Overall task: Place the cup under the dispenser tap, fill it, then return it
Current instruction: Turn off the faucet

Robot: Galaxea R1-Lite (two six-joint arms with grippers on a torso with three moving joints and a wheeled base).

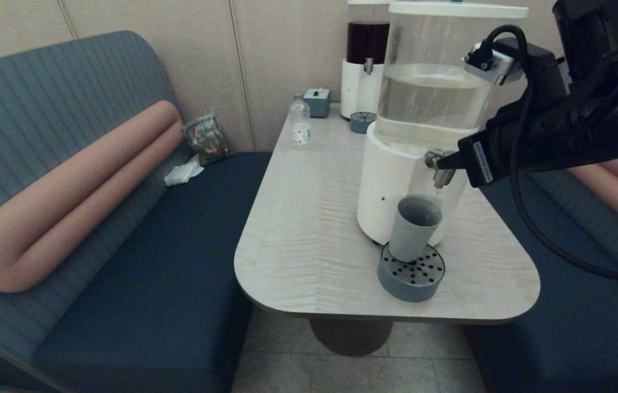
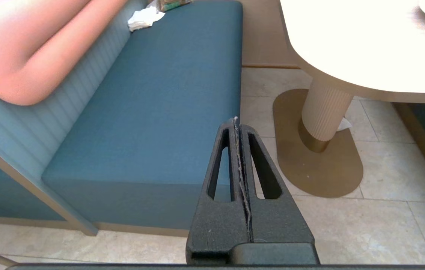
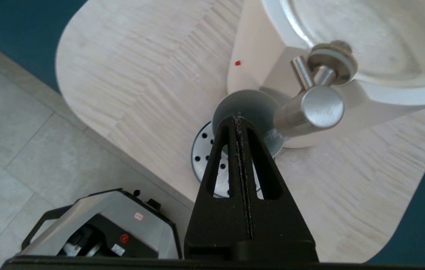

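Observation:
The grey-blue cup (image 1: pixel 413 229) stands upright on the round perforated tray (image 1: pixel 413 288) at the table's front edge, directly below the steel dispenser tap (image 1: pixel 439 169) of the big white-based dispenser (image 1: pixel 391 185). My right gripper (image 1: pixel 442 160) is shut on nothing, its tip against or just beside the tap; contact is unclear. In the right wrist view the shut right gripper (image 3: pixel 238 118) hangs over the cup (image 3: pixel 248 105), next to the tap (image 3: pixel 310 108) and above the tray (image 3: pixel 199 150). My left gripper (image 2: pixel 236 120) is shut and parked low beside the bench, away from the table.
At the table's far end stand a dark-liquid dispenser (image 1: pixel 366 60), a small clear bottle (image 1: pixel 300 128), a second small tray (image 1: pixel 362 121) and a tissue box (image 1: pixel 317 102). Blue benches flank the table (image 1: pixel 309 229). The robot's base (image 3: pixel 103 225) sits below the table edge.

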